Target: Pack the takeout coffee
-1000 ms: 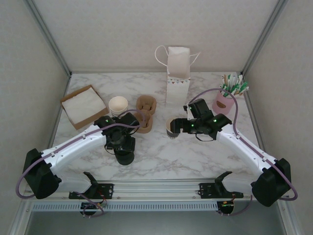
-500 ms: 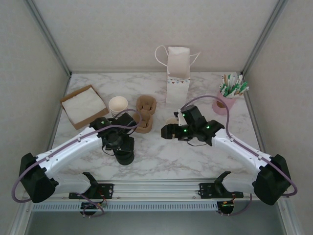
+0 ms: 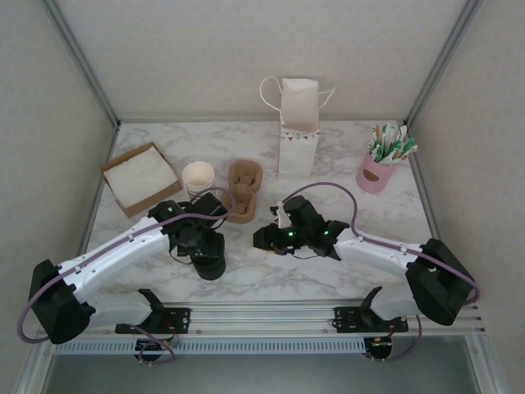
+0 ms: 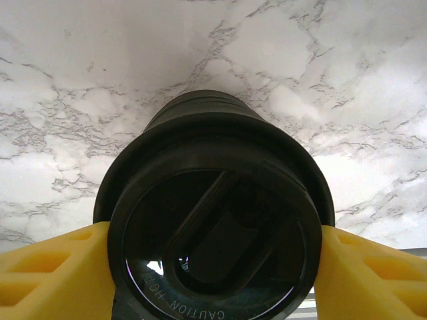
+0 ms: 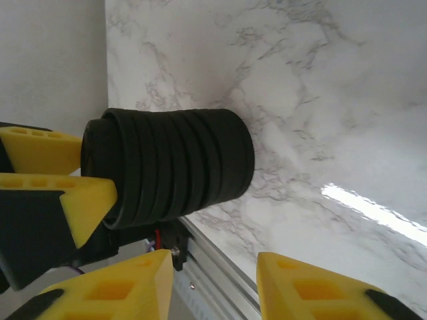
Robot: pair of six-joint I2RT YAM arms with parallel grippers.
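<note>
A squat black stack of lids (image 3: 210, 264) stands on the marble table (image 3: 271, 275) near its front edge. My left gripper (image 3: 204, 245) is over it, and its yellow fingers (image 4: 47, 273) press both sides of the top lid (image 4: 220, 247), which reads "CAUTION HOT". The right wrist view has the ribbed stack (image 5: 180, 163) from the side, with the left gripper's fingers (image 5: 47, 150) on its top end. My right gripper (image 3: 264, 240) hovers just right of the stack, open, with bare table between its fingers (image 5: 107, 293). The takeout coffee is hidden.
A white paper bag (image 3: 298, 123) stands at the back centre. A brown cup carrier (image 3: 244, 190) and a stack of cream-rimmed cups (image 3: 198, 177) sit behind the lids. A napkin box (image 3: 139, 176) lies far left, a pink stick holder (image 3: 377, 171) far right.
My right gripper has left the lidless cup and swung left and nearer, toward the lid stack, with its jaws narrowing. The left arm has barely shifted over the lids.
</note>
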